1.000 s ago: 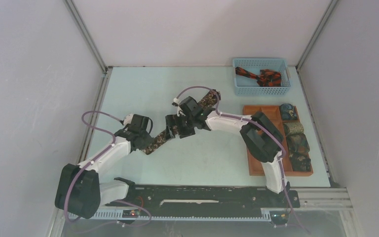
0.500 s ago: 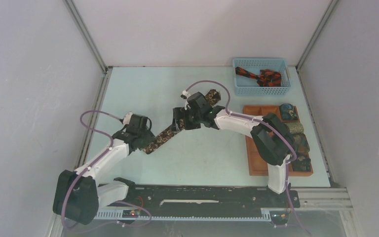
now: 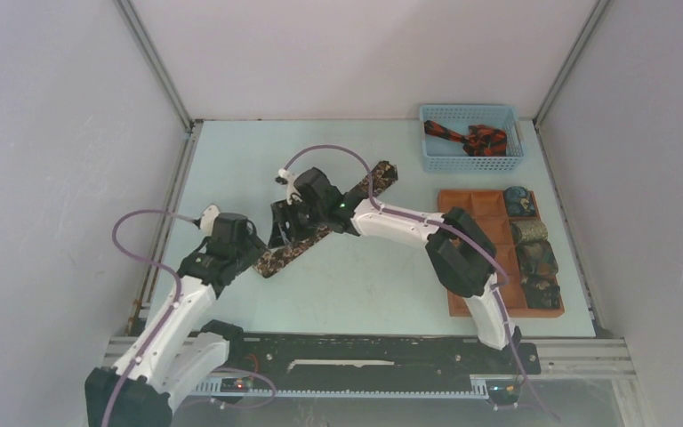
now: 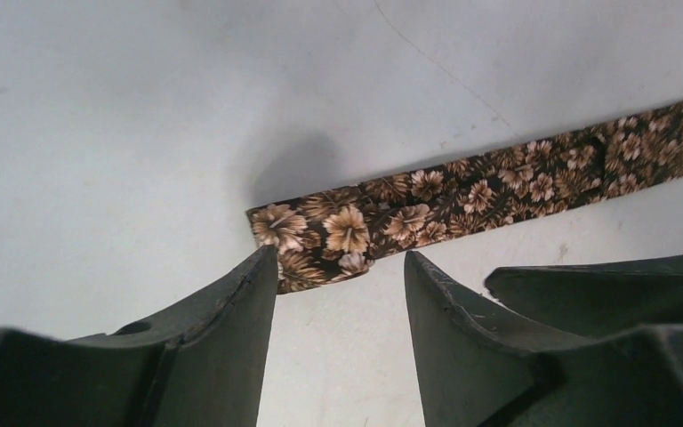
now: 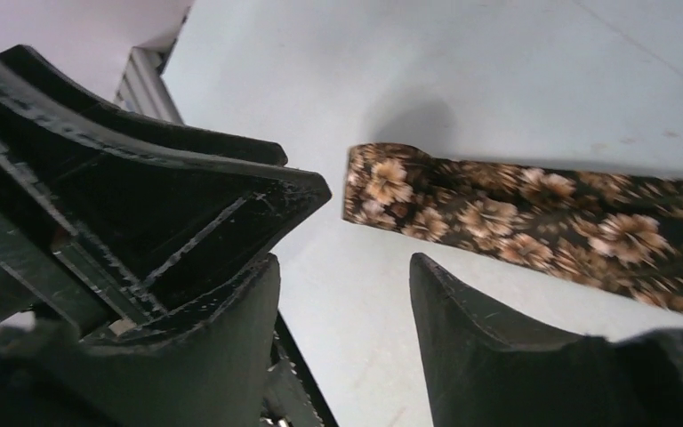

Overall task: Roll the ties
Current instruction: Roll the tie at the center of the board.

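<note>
A dark brown tie with tan floral print [image 3: 338, 213] lies flat in a diagonal strip, its near end by my left gripper [image 3: 251, 258]. In the left wrist view the tie's end [image 4: 329, 233] lies just beyond the open, empty left gripper [image 4: 338, 265]. My right gripper [image 3: 283, 235] hovers over the same end, open and empty. In the right wrist view the tie [image 5: 516, 218] lies just past the right gripper [image 5: 345, 267], with the left gripper [image 5: 187, 205] close on the left. A black and red-orange tie [image 3: 468, 139] lies in the basket.
The blue mesh basket [image 3: 471, 163] stands at the back right. The orange-brown tray [image 3: 453, 267] at the right holds several rolled ties [image 3: 534, 233] in its right-hand compartments. The two grippers are very close together. Metal rails edge the table.
My right gripper has moved left and nearer along the tie to its near end. My left arm has risen. The tie lies as before.
</note>
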You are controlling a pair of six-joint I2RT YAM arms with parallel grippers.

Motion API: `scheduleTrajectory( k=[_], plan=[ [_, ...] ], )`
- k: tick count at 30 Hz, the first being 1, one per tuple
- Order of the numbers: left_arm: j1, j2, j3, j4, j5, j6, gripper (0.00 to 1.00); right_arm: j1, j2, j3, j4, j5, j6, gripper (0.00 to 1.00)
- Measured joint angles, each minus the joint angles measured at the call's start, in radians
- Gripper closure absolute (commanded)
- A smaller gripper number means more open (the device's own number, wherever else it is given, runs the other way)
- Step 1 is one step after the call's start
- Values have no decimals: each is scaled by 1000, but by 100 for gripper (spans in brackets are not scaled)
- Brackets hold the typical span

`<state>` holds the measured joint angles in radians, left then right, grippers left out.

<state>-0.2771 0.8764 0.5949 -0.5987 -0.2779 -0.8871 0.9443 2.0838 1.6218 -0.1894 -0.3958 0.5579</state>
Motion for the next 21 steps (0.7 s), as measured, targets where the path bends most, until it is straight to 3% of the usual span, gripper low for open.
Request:
scheduleTrajectory(
  k=[9, 21],
  plan=[
    [86, -244, -82, -123, -47, -26, 50, 20, 171, 177, -37, -93, 42, 60],
    [87, -272, -127, -171, -60, -73, 50, 23, 314, 340, -108, -147, 89, 79]
  ],
)
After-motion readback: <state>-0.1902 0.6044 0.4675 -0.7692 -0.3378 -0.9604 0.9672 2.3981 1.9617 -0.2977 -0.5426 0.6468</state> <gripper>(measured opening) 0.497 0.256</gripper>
